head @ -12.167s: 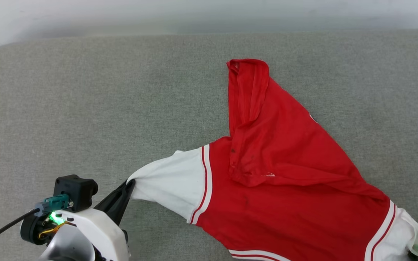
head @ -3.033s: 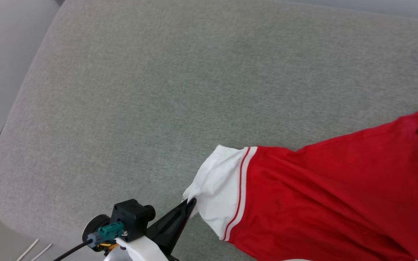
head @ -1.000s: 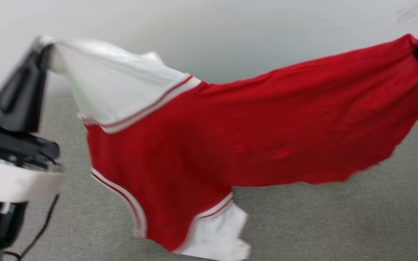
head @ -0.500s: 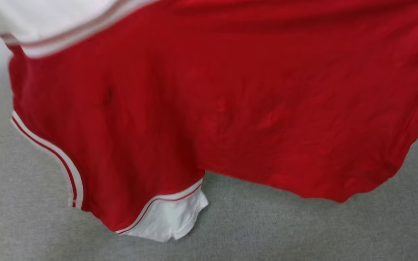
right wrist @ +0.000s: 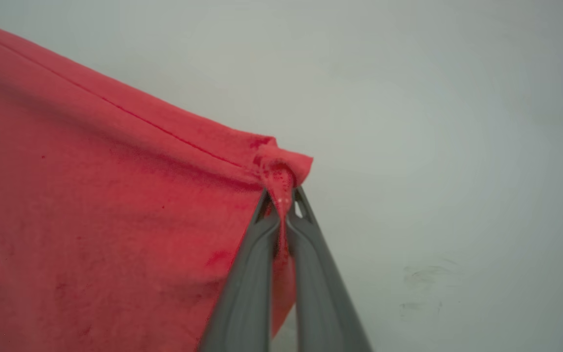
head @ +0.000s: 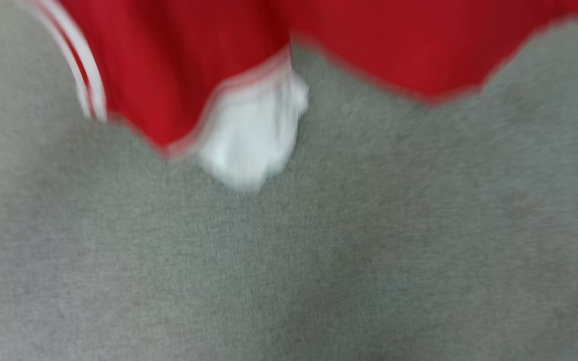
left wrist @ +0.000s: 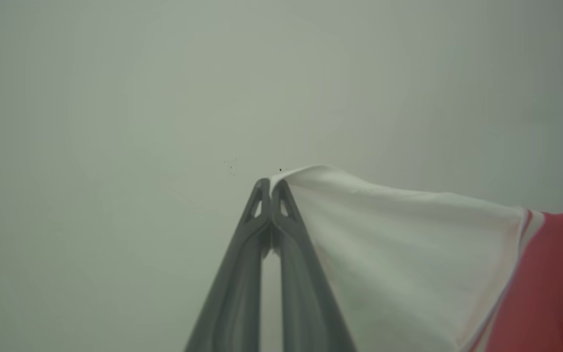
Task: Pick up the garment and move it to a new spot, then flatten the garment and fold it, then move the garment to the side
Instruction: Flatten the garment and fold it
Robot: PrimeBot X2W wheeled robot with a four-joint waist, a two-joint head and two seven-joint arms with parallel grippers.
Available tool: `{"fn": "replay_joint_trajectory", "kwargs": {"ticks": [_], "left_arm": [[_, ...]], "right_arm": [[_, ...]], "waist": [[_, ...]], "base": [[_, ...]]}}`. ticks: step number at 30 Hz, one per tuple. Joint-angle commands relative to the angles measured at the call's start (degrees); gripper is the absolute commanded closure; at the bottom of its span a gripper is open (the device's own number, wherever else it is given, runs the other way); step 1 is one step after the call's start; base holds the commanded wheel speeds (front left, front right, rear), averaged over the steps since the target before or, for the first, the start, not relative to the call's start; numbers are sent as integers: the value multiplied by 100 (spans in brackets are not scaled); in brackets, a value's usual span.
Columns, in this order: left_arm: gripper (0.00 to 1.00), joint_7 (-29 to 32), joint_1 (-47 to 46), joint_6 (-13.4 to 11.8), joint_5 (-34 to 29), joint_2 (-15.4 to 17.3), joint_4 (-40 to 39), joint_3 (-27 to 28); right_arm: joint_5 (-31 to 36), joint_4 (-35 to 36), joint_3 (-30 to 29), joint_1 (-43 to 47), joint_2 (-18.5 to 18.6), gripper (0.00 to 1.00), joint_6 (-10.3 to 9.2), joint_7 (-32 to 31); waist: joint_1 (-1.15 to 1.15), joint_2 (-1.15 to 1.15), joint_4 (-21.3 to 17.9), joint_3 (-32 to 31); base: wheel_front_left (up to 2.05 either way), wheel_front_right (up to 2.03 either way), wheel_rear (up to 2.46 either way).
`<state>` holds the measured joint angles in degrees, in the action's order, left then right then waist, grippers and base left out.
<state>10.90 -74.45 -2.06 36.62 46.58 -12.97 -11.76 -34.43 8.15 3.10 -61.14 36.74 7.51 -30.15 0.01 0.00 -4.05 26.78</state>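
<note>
Red garment [head: 183, 60] hung lifted over grey padded surface [head: 349, 260], head view blurred, one white sleeve [head: 254, 140] dangling lowest. Left: left gripper [left wrist: 270, 185] pinched tight on the other sleeve's edge. Right: right gripper [right wrist: 281, 198] clamped a bunched red corner, pale wall [right wrist: 457, 122] behind.

No lettering or number can be read on the blurred garment [head: 183, 55].

garment [head: 183, 60] | red jersey, white sleeves, red-white trim | hanging spread aloft — one white sleeve dangling lowest
</note>
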Motion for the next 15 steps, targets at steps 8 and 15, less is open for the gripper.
{"fn": "replay_joint_trajectory", "kwargs": {"ticks": [8, 15], "left_arm": [[100, -241, -2489, 499, -556, -468, 1765, -463], [100, -1041, -3452, 643, -860, -994, 3387, -715]], "right_arm": [[448, -1234, 565, -2008, 98, 100, -6, 520], [1060, -2430, 1164, -2887, -33, 100, -7, 1456]], "waist": [[-1, 0, 200, 1331], [-1, 0, 346, 1691]], "base": [[0, 0, 0], [0, 0, 0]]}}
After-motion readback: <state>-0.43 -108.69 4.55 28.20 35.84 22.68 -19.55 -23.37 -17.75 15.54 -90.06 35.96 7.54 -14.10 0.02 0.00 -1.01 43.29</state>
